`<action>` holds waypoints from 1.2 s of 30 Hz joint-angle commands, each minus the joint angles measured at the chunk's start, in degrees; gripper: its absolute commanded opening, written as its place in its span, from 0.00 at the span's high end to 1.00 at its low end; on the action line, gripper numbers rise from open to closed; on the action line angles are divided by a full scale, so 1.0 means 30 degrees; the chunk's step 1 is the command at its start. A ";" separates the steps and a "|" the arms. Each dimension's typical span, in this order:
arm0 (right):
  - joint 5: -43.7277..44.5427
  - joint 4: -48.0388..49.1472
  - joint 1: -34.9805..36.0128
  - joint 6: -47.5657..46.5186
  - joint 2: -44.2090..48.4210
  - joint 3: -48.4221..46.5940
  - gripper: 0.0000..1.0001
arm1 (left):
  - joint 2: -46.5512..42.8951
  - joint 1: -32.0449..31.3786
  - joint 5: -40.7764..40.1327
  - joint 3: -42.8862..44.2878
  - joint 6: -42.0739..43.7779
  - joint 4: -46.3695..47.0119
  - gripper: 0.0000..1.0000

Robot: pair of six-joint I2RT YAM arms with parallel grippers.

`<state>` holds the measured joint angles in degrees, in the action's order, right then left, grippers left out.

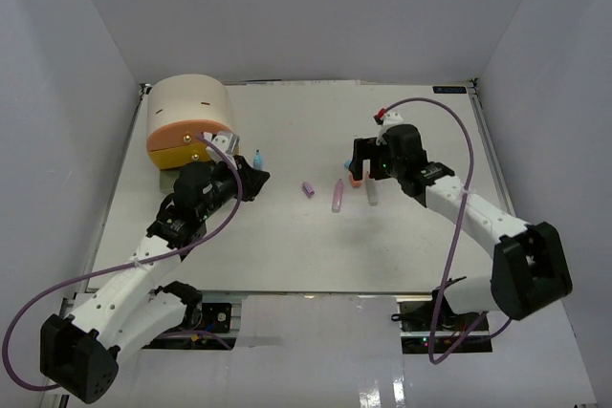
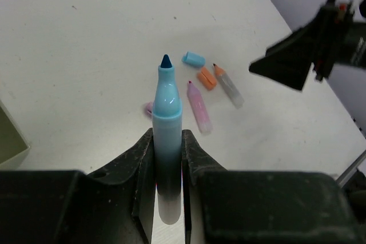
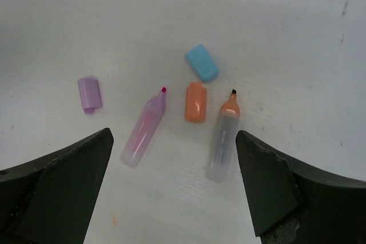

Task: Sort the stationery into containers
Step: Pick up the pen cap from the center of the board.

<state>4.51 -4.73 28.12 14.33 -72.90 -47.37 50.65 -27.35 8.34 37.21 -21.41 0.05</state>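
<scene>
My left gripper is shut on an uncapped light-blue marker, tip pointing away, just right of the beige drawer cabinet. The marker also shows in the top view. My right gripper is open and hovers over the loose stationery. Between its jaws lie a pink marker and a clear orange-tipped marker. Beyond them lie an orange cap, a blue cap and a purple cap. In the top view the purple cap lies left of the pink marker.
The cabinet's peach-orange drawer front and yellow front face the left arm. A grey-green corner shows at the left edge of the left wrist view. White walls enclose the table on three sides.
</scene>
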 commanded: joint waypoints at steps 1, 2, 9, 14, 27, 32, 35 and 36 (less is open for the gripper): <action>-0.2588 -0.0884 -0.0642 -0.2575 -0.2762 -0.2924 0.07 | -0.0975 0.0124 0.1820 -0.0480 0.1481 -0.2037 0.98; -0.2646 -0.0913 -0.0730 -0.2955 -0.3436 -0.3364 0.08 | -0.1208 0.0124 0.1704 -0.0451 0.1656 -0.2330 0.97; -0.2735 -0.1964 -0.0994 -0.5945 -0.8854 -0.7144 0.18 | -0.2176 0.0153 0.2111 -0.1241 0.1132 -0.2539 0.96; -0.3145 -0.2671 -0.1023 -0.7264 -1.0706 -0.8962 0.22 | -0.2236 0.0211 0.1120 -0.1183 0.1042 -0.2596 0.96; -0.3029 -0.3461 -0.1023 -0.8027 -1.3783 -1.0985 0.34 | -0.2353 0.0680 0.0853 -0.1242 0.0984 -0.2596 0.96; -0.2794 -0.3491 -0.1023 -0.8057 -1.4311 -1.1131 0.40 | -0.2324 0.0768 0.0971 -0.1213 0.0984 -0.2596 0.96; -0.2677 -0.3696 -0.0994 -0.8145 -1.4487 -1.1394 0.43 | -0.2383 0.0856 0.1058 -0.1242 0.0955 -0.2596 0.96; -0.2618 -0.3754 -0.1023 -0.8145 -1.4488 -1.1483 0.48 | -0.2412 0.0914 0.1058 -0.1242 0.0955 -0.2567 0.96</action>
<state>-4.01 -14.74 25.23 -9.37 -115.61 -79.18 44.40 -25.21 11.18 33.45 -18.31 -7.75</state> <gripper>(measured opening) 0.538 0.284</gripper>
